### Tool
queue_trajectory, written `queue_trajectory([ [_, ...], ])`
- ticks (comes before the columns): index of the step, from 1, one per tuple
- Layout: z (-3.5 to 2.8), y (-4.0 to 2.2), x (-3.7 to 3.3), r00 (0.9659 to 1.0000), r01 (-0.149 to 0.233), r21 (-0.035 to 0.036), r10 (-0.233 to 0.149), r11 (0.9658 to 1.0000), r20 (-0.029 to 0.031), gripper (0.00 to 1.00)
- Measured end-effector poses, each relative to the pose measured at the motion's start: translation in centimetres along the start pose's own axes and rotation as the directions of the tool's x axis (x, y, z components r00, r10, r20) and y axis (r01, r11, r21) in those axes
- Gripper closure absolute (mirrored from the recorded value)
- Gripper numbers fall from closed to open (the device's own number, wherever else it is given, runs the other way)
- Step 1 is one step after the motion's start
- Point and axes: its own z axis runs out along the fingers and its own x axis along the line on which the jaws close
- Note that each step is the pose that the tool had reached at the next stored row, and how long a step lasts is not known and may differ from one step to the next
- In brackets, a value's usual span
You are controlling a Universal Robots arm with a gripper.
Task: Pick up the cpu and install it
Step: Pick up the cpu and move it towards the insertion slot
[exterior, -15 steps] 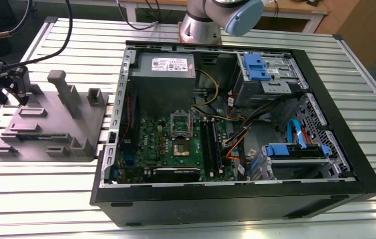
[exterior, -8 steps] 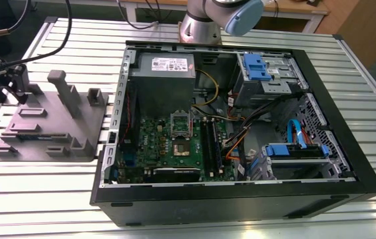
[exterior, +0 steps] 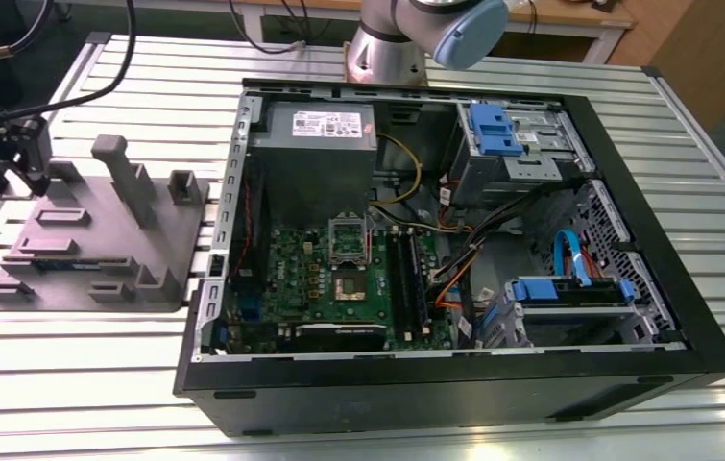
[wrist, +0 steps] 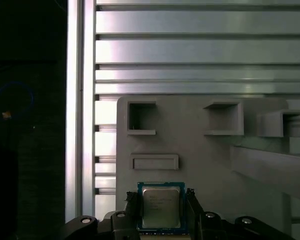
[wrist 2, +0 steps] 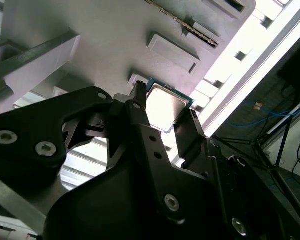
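First wrist view: gripper [wrist: 162, 195] is over the near corner of the grey fixture [wrist: 190, 155], which sits on the slatted table [wrist: 190, 50]. The cpu [wrist: 161, 210] lies flat between the fingers [wrist: 132, 207], metal top up, thin rim showing all round.

Jaws are narrowed to chip width. One finger sits against each of two opposite edges, and I see no gap on either side in both wrist views. I read that as closed on the cpu. It has cleared the fixture; it is well above the fixture's low plate and pockets.

Exterior view: the wrist hangs over the fixture's far corner at that view's left. It is well apart from the open case [exterior: 465, 389]. The socket [exterior: 347, 257] on the board looks bare with its frame up.

Handling, my judgement:
- Light, thin and stiff, so it won't flex and needs very little clamp force.
- The metal top is slick and gives nothing to grab. The rim edges are the only sensible hold, and that is where the fingers are.
- The edge contact is shallow, so tilt or a bump could let it pivot or slip out.
- The underside is likely delicate, so it's best kept flat and never dragged.
- The grip looks roughly centred along the edges, which is good for balance.
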Motion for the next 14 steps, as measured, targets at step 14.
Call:
queue_trajectory([
  [14,-0.66,0.04,-0.01,1.0,0.0,-0.0001,0.0,1.0,0.0002,0.53],
])
